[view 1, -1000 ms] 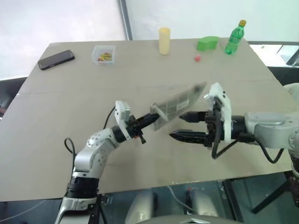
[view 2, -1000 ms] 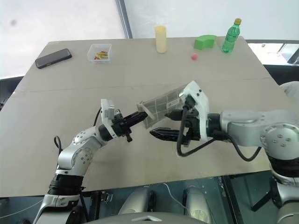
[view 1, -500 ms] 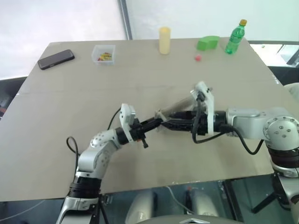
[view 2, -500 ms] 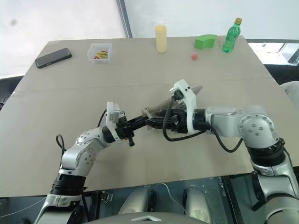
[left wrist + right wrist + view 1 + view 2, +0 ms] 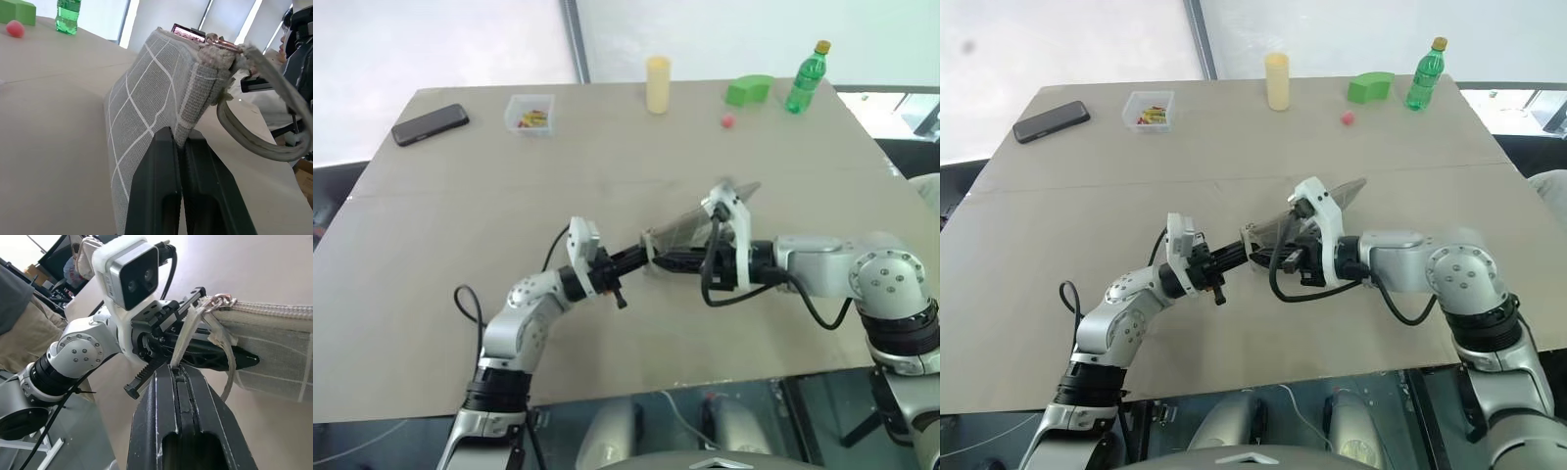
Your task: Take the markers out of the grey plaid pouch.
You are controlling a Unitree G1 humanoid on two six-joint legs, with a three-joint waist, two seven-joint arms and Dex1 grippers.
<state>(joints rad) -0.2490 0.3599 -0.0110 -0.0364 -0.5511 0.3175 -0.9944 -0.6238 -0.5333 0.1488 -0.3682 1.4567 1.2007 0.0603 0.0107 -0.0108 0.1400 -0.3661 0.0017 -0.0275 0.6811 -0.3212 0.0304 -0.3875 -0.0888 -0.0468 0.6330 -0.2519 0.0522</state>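
Pouch (image 5: 690, 227) held up over the middle of the table (image 5: 460, 245), left gripper (image 5: 641, 259) at its left end, right gripper (image 5: 658, 262) just beside, phone (image 5: 431, 124) far back left, small box (image 5: 530, 113) beside it, cup (image 5: 658, 85), block (image 5: 749, 90), ball (image 5: 727, 121), bottle (image 5: 806, 76) along the back right, cord loop (image 5: 226, 362) maybe between the right fingers

Grey pouch (image 5: 146, 98) — pale grid lines, green bottle (image 5: 806, 76), red ball (image 5: 727, 121)

A broad tan table (image 5: 460, 225) carries a row of things along its far edge: a black phone (image 5: 431, 124) at the left corner, then a small clear container (image 5: 530, 114) with colourful bits inside and an upright pale yellow cylinder (image 5: 657, 85). Further right lie a chunky green block (image 5: 749, 90), a small red ball (image 5: 727, 121) just in front of it, and a standing green bottle (image 5: 806, 77) with a yellow cap.
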